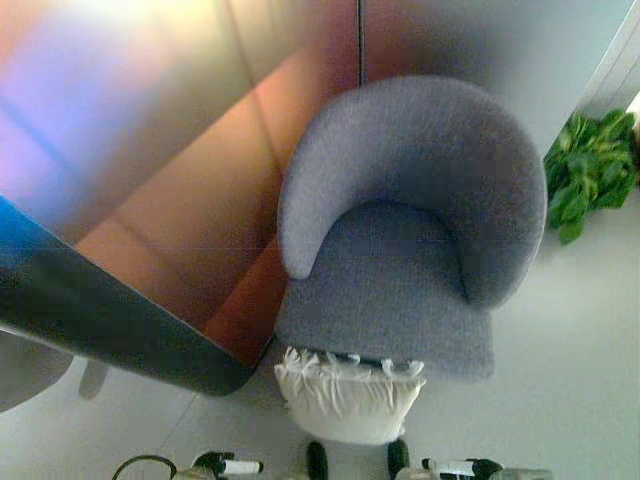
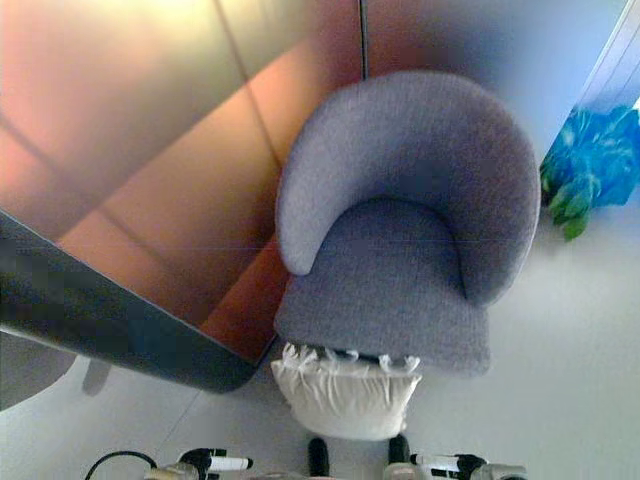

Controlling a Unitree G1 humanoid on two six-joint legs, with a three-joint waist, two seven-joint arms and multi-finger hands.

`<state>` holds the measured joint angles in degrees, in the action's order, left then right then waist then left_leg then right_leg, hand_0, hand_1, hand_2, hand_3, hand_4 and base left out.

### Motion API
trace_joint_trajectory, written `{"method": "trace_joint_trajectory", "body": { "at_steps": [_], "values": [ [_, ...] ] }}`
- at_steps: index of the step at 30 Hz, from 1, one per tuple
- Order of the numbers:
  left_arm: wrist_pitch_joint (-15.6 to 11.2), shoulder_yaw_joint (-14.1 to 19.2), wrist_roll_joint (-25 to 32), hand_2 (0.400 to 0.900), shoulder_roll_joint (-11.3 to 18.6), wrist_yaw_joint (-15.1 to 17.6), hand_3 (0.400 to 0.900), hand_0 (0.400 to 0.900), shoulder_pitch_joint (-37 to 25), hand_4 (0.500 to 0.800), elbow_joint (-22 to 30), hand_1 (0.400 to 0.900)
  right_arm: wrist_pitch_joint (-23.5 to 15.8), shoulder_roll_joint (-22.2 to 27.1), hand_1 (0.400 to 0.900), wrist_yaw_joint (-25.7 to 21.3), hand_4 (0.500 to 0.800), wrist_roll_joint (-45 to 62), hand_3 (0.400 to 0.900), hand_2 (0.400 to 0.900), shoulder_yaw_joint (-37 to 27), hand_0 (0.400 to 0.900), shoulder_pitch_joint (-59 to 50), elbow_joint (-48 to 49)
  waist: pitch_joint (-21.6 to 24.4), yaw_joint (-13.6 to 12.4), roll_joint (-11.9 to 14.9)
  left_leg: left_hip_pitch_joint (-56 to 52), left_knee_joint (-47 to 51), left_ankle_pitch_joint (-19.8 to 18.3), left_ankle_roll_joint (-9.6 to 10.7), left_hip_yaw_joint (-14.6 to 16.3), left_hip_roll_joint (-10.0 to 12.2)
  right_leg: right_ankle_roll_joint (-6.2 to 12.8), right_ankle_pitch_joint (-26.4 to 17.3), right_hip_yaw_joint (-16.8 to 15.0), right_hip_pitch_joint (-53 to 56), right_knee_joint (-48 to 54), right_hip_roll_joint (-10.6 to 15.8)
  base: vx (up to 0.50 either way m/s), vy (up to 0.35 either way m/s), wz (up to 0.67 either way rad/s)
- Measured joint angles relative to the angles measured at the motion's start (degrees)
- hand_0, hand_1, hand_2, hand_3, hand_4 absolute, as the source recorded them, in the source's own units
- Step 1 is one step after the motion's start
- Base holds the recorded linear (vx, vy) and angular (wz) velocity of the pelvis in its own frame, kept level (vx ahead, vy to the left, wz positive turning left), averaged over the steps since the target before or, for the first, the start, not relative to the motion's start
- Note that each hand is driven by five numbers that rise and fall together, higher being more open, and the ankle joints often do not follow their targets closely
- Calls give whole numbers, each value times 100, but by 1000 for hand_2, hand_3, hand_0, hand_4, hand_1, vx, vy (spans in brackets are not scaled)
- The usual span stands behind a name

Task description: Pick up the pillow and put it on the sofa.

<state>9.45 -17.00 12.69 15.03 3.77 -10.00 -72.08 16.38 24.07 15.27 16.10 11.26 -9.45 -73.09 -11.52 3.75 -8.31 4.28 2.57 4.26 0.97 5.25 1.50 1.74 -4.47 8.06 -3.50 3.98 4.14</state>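
A white pillow [image 1: 347,398] with a frilled top edge lies on the floor, leaning against the front of the grey round-backed sofa chair [image 1: 400,290]. The seat of the sofa chair holds nothing. My left hand [image 1: 228,465] shows at the bottom edge, left of the pillow and apart from it, with a straight white-tipped finger pointing inward. My right hand [image 1: 458,467] shows at the bottom edge, right of the pillow, also with a straight finger and holding nothing. Both hands are low and a little nearer to me than the pillow.
A dark rounded edge of a table or counter [image 1: 120,330] crosses the left side, close to the sofa chair's left front corner. A green plant [image 1: 590,170] stands on the right by the wall. A panelled wall runs behind the chair.
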Motion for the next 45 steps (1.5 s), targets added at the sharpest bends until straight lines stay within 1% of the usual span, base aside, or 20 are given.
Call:
{"method": "trace_joint_trajectory", "body": {
  "at_steps": [2,3,6,9,11,12,14,17,19,20,23,28,31,34,38,40,42,45],
  "values": [
    [-61,-1,229,900,98,16,900,900,-293,800,-3,900,108,88,900,-20,800,10,900,900,39,900,-345,-14,-287,92,-41,304,-102,44,2,26,2,20,-27,-17,-296,-83,6,-182,109,-12],
    [-66,0,373,900,138,32,900,900,-536,800,0,900,129,143,900,-28,800,51,900,900,60,900,-539,-16,-464,94,-32,447,-153,70,7,66,4,18,-51,-60,-474,-148,7,-179,88,-17],
    [-225,-12,730,900,240,80,900,900,-1168,800,-3,900,248,243,900,-127,800,246,900,900,157,900,-1150,-98,-995,116,-31,797,-259,128,-29,175,-3,18,-52,-223,-994,-490,9,-176,61,-17],
    [-483,-184,1111,900,407,153,900,900,-1741,800,31,900,399,230,900,-172,800,518,900,900,264,900,-1692,-95,-1325,247,60,1230,-343,197,-48,274,-30,18,-29,-318,-1600,-852,17,-160,35,-14],
    [-576,-236,1318,900,467,210,900,900,-2180,800,67,900,462,232,900,-242,800,654,900,900,282,900,-1994,-95,-1594,272,143,1434,-388,242,-98,344,-55,1,-28,-432,-1944,-1118,43,-146,5,-6],
    [-608,-252,1430,900,479,211,900,900,-2385,800,69,900,485,238,900,-241,800,714,900,900,330,900,-2098,-97,-1658,309,184,1578,-428,255,-115,350,-76,7,6,-444,-2139,-1277,70,-115,0,-3],
    [-692,-258,1571,900,526,213,900,900,-2706,800,73,900,578,225,900,-231,800,825,900,900,426,900,-2294,-88,-1720,403,252,1851,-500,287,-160,348,-110,12,51,-462,-2483,-1504,115,-80,11,-4],
    [-710,-306,1838,900,527,226,900,900,-3026,800,106,900,716,233,900,-233,800,907,900,900,429,900,-2437,-88,-1767,417,316,2038,-581,293,-168,425,-134,16,91,-502,-2756,-1715,146,-21,12,-3],
    [-713,-314,1937,900,529,245,900,900,-3092,800,107,900,740,234,900,-224,800,912,900,900,431,900,-2476,-89,-1769,425,319,2080,-596,299,-177,440,-138,17,95,-524,-2826,-1765,149,-18,14,-8],
    [-713,-315,2025,900,553,301,900,900,-3173,800,104,900,812,237,900,-192,800,928,900,900,434,900,-2582,-90,-1770,445,320,2178,-631,290,-165,449,-144,45,126,-562,-2957,-1853,156,-22,18,-9],
    [-715,-314,2229,900,659,359,900,900,-3334,800,101,900,865,243,900,-112,800,1066,900,900,538,900,-2868,-87,-1770,572,322,2519,-762,293,-169,475,-142,43,127,-603,-3299,-1969,159,-32,14,-7],
    [-715,-313,2641,900,659,499,900,900,-3701,800,64,900,972,273,900,-131,800,1270,900,900,546,900,-3199,-94,-1780,579,339,3119,-993,292,-168,479,-123,-2,97,-630,-3893,-2177,157,-9,0,-2],
    [-715,-312,2660,900,694,578,900,900,-3934,800,49,900,984,275,900,-131,800,1355,900,900,545,900,-3339,-98,-1807,592,384,3369,-1093,289,-167,475,-105,-18,89,-638,-4140,-2246,157,0,0,0],
    [-710,-320,2834,900,819,596,900,900,-4127,800,-13,900,1102,280,900,-130,800,1381,900,900,545,900,-3510,-104,-1806,693,391,3641,-1205,283,-172,465,-82,-24,83,-651,-4377,-2312,159,8,-11,0],
    [-688,-355,2940,900,932,749,900,900,-4400,800,-29,900,1131,290,900,-136,800,1495,900,900,545,900,-3562,-108,-1805,724,406,3907,-1289,278,-169,479,-62,-29,79,-700,-4665,-2405,145,37,-58,-2],
    [-681,-405,3054,900,989,775,900,900,-4601,800,-102,900,1219,290,900,-151,800,1587,900,900,545,900,-3619,-119,-1806,735,408,4065,-1374,264,-160,476,-45,-30,79,-701,-4806,-2442,137,30,-67,-3],
    [-679,-431,3095,900,1031,804,900,900,-4764,800,-146,900,1228,290,900,-211,800,1688,900,900,544,900,-3669,-119,-1806,746,415,4224,-1446,255,-161,477,-33,-40,71,-706,-4947,-2480,130,13,-55,-4],
    [-679,-481,3097,900,1151,804,900,900,-4858,800,-147,900,1233,288,900,-245,800,1800,900,900,537,900,-3774,-118,-1810,838,451,4414,-1561,227,-171,484,-27,-63,54,-730,-5126,-2548,128,8,-31,-6]
  ]
}}
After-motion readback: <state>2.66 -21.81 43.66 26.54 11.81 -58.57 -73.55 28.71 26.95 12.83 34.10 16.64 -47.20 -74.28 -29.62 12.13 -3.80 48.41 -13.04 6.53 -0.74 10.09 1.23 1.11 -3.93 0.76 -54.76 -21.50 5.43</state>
